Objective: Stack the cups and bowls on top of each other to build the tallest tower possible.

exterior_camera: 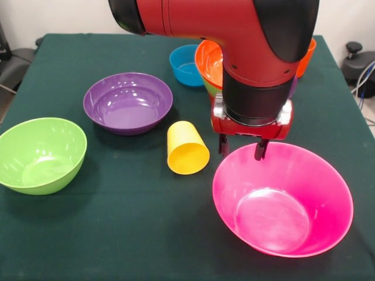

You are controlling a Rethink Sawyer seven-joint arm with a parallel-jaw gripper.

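Observation:
My gripper (242,148) hangs at the far left rim of the huge pink bowl (284,199), which stands upright at the front right. The jaws are open and straddle the rim: one finger (261,150) is inside the bowl and the other is outside. A yellow cup (187,148) lies on its side just left of the gripper, mouth toward the camera. A purple bowl (128,102) and a green bowl (40,153) stand at the left. A small blue bowl (185,64) is at the back. An orange bowl (209,61) sits in a green one (210,88) behind the arm, mostly hidden.
The red arm (234,29) covers the back middle of the dark green table (117,222). An orange edge (307,58) and a purple sliver (292,88) show behind its right side; I cannot tell what they are. Dark equipment stands off the table's right edge.

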